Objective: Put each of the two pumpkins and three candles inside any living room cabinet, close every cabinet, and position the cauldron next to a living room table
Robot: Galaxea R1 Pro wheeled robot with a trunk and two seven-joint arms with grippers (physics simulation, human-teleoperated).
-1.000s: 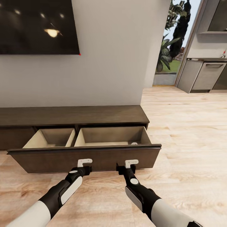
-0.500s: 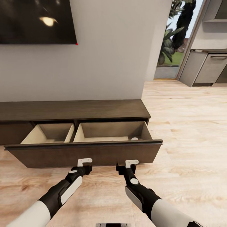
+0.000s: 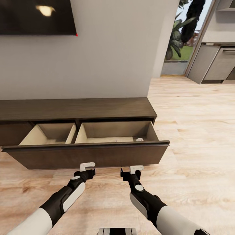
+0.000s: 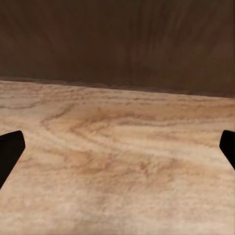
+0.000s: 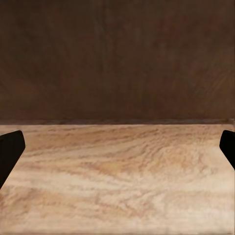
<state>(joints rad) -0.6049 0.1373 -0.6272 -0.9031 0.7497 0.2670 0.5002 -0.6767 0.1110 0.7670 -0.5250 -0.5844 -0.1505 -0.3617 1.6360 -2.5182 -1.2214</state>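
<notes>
Cabinet: long low dark brown unit standing against the pale wall, beneath the lower edge of a dark wall screen. Its wide drawer is pulled out over the wood floor, the flat handle-less front facing the robot. The light wood inside is split into two compartments by a divider. In the right compartment, at its near right corner, a small pale object shows just above the drawer front; it is too small to identify. The left compartment shows bare walls as far as can be seen; its floor is largely hidden by the front.

Left gripper: held low, just short of the drawer front, apart from it. In the left wrist view its dark fingertips sit at the picture's opposite edges with floor and brown panel between them; jaws spread wide, holding nothing.

Right gripper: likewise low and just short of the drawer front, to the right of the left one. The right wrist view shows fingertips set far apart, facing the brown front; jaws spread, holding nothing.

Beyond the wall's end, a doorway gives onto outdoor plants, with grey kitchen units at far right.
</notes>
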